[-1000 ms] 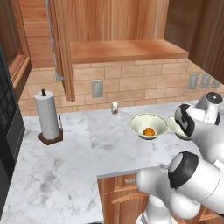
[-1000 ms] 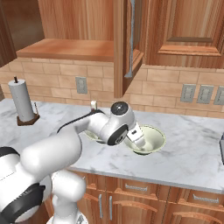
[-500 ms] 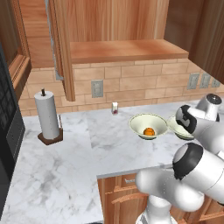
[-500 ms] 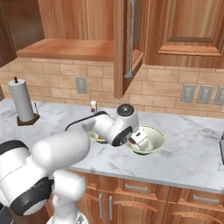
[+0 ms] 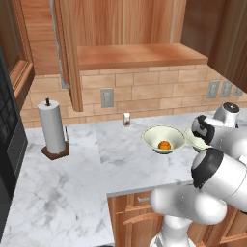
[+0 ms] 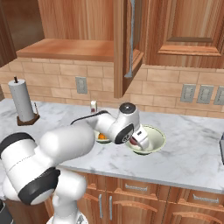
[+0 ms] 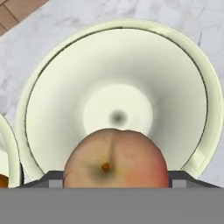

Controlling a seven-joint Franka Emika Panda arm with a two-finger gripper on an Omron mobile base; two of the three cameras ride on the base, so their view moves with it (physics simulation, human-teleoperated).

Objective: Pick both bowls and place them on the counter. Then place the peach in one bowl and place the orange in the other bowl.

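Two cream-white bowls stand side by side on the marble counter [image 5: 120, 159]. The left bowl [image 5: 157, 135] holds the orange [image 5: 164, 144], which is also seen past the arm [image 6: 101, 136]. My gripper [image 7: 114, 181] is shut on the peach [image 7: 116, 159], a pinkish-tan fruit with a dimple. It hangs just above the middle of the right bowl [image 7: 175, 78] and casts a small shadow on the bowl's floor. From the right base view the gripper [image 6: 138, 139] tilts into that bowl [image 6: 155, 133], with a bit of the peach [image 6: 132, 141] showing.
A paper towel roll [image 5: 52, 128] stands at the counter's left, and a small shaker [image 5: 126, 119] sits by the brick wall behind the bowls. A wooden shelf [image 5: 140, 55] and an open cabinet door [image 6: 131, 39] hang overhead. A dark appliance [image 5: 9, 144] borders the far left.
The hand with the peach has sunk a little lower over the right bowl, and the arm's elbow has swung. The bowls and the orange have stayed put.
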